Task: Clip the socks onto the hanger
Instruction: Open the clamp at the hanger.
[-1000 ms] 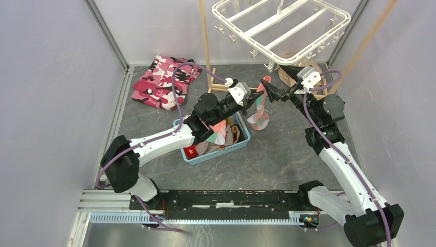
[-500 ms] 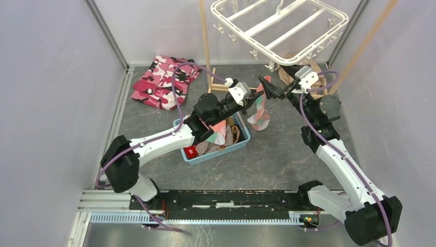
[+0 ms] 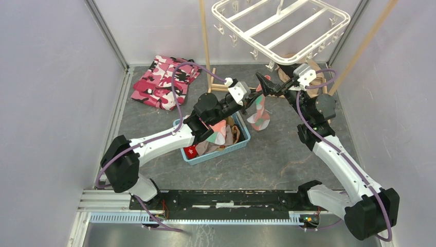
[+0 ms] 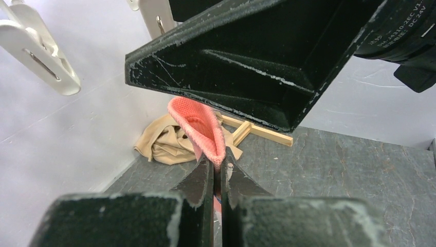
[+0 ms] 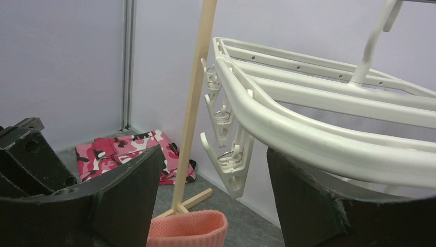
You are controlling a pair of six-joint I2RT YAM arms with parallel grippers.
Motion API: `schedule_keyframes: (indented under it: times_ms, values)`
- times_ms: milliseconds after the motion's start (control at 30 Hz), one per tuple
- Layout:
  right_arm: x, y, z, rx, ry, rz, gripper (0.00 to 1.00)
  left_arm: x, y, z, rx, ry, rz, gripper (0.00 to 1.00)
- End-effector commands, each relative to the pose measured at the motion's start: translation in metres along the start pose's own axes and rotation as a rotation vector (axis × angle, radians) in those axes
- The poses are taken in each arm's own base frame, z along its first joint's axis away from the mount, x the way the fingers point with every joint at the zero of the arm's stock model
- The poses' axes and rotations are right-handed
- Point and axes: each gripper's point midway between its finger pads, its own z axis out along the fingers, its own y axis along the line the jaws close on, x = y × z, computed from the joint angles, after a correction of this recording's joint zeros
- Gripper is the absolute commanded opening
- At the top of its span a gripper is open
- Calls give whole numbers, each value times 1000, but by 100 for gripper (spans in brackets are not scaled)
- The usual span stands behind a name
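Grey counter (image 3: 288, 154): under both arms.
Left jaws: pinched narrow on salmon-pink fabric sock (image 4: 203, 128).
Right jaws: wide, flanking a white clip, under white plastic drying hanger (image 5: 308, 134).
Risk: soft cuff may fold, missing small white clip peg (image 5: 229, 170).

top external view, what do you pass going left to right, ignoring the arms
pink camouflage garment → blue basket → hanging salmon-pink sock → tan cloth
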Motion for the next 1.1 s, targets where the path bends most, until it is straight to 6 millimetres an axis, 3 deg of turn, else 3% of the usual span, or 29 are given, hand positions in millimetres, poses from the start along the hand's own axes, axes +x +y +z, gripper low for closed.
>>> schedule_keyframes:
  times_ms: [0, 533, 867, 1067]
  values:
    - [-29, -7, 7, 37, -99, 0, 80, -21, 5, 3, -20, -73, -22, 2]
    - [-35, -6, 15, 26, -133, 26, 64, -21, 6, 3, -20, -69, -19, 2]
    - [-41, -6, 16, 31, -165, 35, 64, -20, 6, 2, -21, -64, -22, 2]
    - [-42, -5, 17, 26, -169, 36, 59, -20, 6, 2, -21, -63, -23, 2]
